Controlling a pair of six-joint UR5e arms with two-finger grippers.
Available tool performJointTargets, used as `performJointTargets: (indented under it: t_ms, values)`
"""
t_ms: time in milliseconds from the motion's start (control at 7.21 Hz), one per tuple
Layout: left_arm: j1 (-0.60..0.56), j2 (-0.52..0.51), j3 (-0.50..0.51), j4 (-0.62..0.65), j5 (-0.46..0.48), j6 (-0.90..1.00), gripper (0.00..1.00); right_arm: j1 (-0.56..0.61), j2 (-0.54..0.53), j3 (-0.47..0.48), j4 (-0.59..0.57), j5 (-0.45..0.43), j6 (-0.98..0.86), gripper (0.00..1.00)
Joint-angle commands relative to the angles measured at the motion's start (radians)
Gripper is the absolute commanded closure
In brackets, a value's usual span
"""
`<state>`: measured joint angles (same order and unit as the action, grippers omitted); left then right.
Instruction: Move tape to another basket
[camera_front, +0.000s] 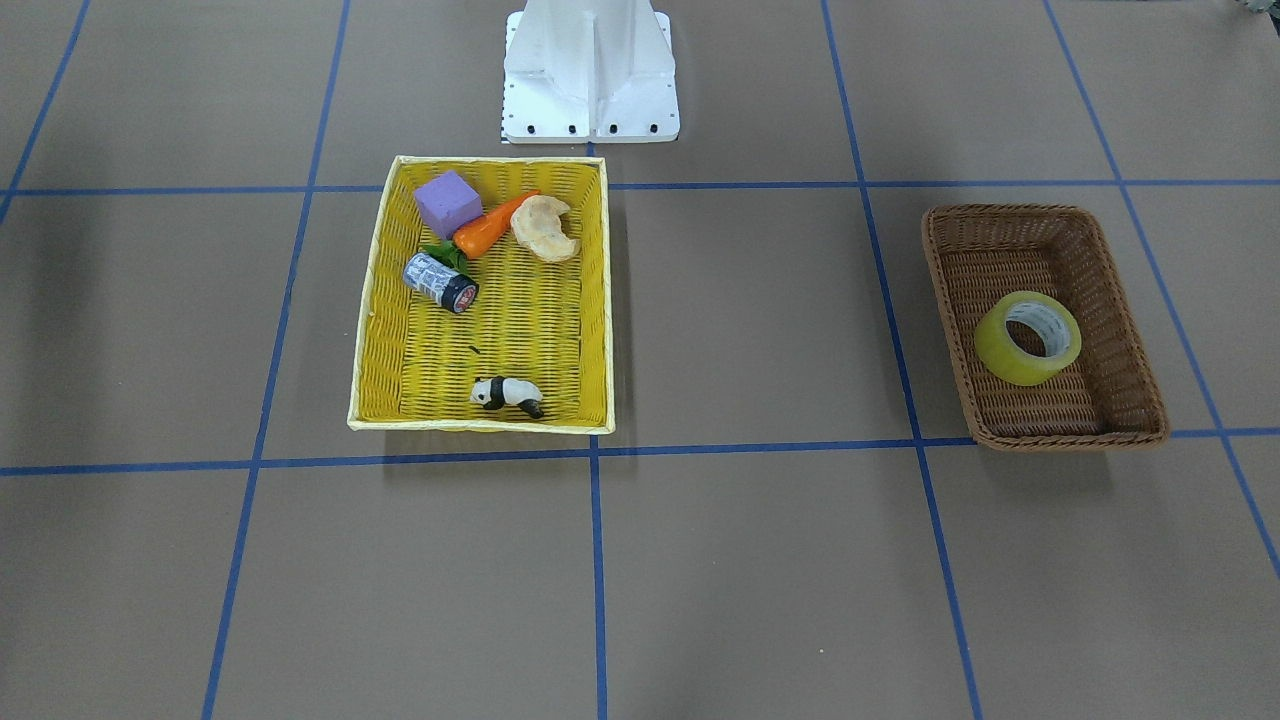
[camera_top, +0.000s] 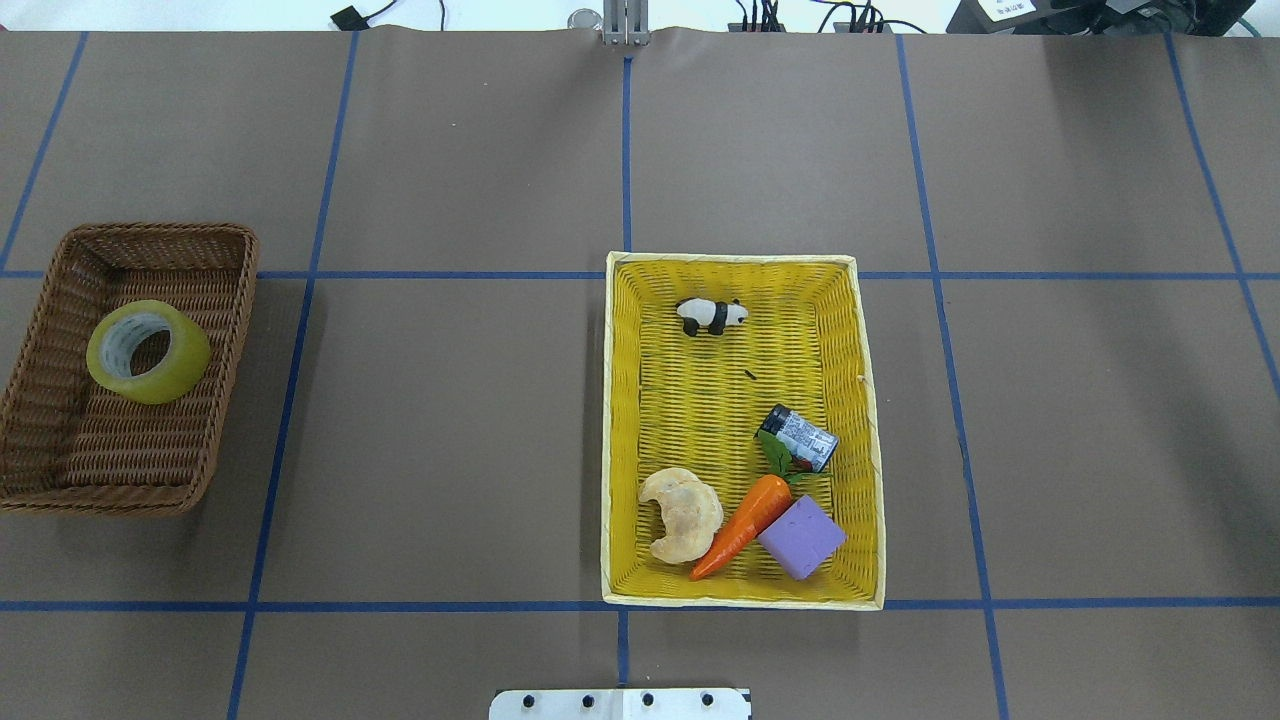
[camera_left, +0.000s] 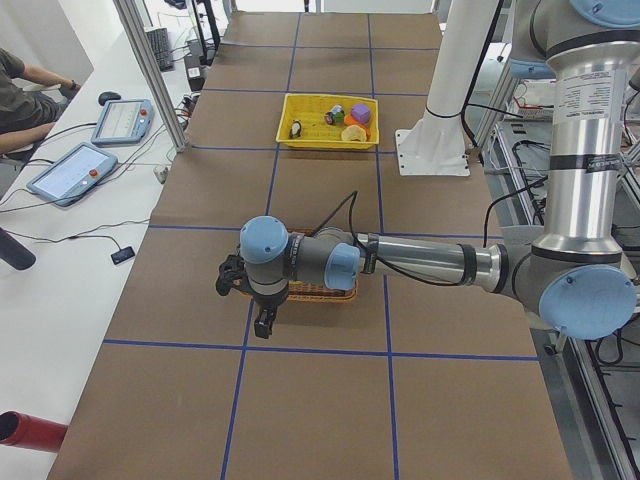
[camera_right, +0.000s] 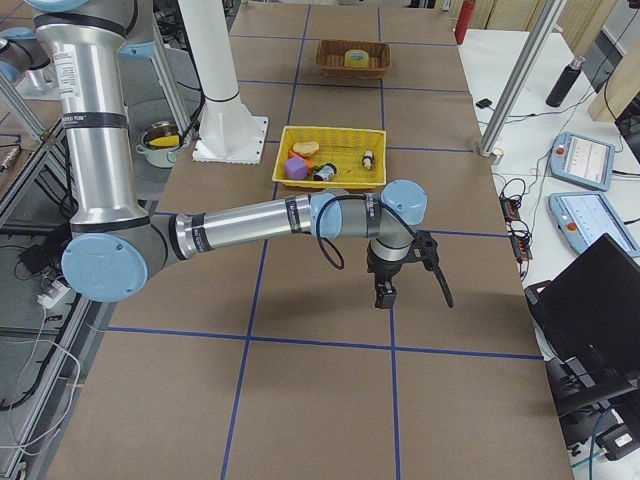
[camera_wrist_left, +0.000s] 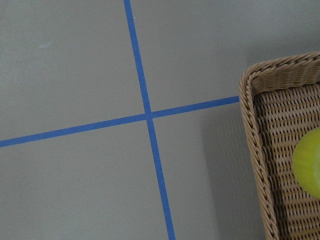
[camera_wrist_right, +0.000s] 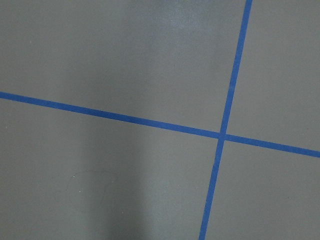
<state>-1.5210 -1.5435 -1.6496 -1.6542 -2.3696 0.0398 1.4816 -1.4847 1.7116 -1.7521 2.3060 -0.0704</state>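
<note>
The tape (camera_top: 148, 351), a yellowish roll with a white core, lies tilted inside the dark brown wicker basket (camera_top: 150, 232) at the table's left. In the front-facing view the tape (camera_front: 1028, 338) and the basket (camera_front: 1010, 212) appear at the right. The left wrist view catches the basket's corner (camera_wrist_left: 255, 125) and an edge of the tape (camera_wrist_left: 310, 165). My left gripper (camera_left: 265, 322) hangs over the basket's near end in the exterior left view; I cannot tell whether it is open or shut. My right gripper (camera_right: 384, 292) points down over bare table, its state likewise unclear.
A bright yellow basket (camera_top: 740, 258) in the middle holds a toy panda (camera_top: 710, 316), a small black-and-white cylinder (camera_top: 798, 437), a carrot (camera_top: 742, 525), a bread piece (camera_top: 682, 513) and a purple block (camera_top: 802, 537). A seated person (camera_left: 20, 90) and tablets are beside the table.
</note>
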Motion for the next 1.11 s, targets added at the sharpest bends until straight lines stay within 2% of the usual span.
performJointTargets:
  t_ms: [0, 416, 970]
  values:
    - [-0.001, 0.000, 0.039, -0.001, 0.000, -0.004, 0.01, 0.038, -0.031, 0.013, -0.001, 0.030, 0.001, 0.00]
    - [-0.001, -0.010, 0.036, -0.001, 0.000, -0.009, 0.01, 0.049, -0.084, 0.020, -0.001, 0.023, -0.002, 0.00]
    - [-0.002, 0.000, 0.048, -0.003, 0.000, -0.009, 0.01, 0.046, -0.085, 0.023, 0.002, 0.027, -0.014, 0.00]
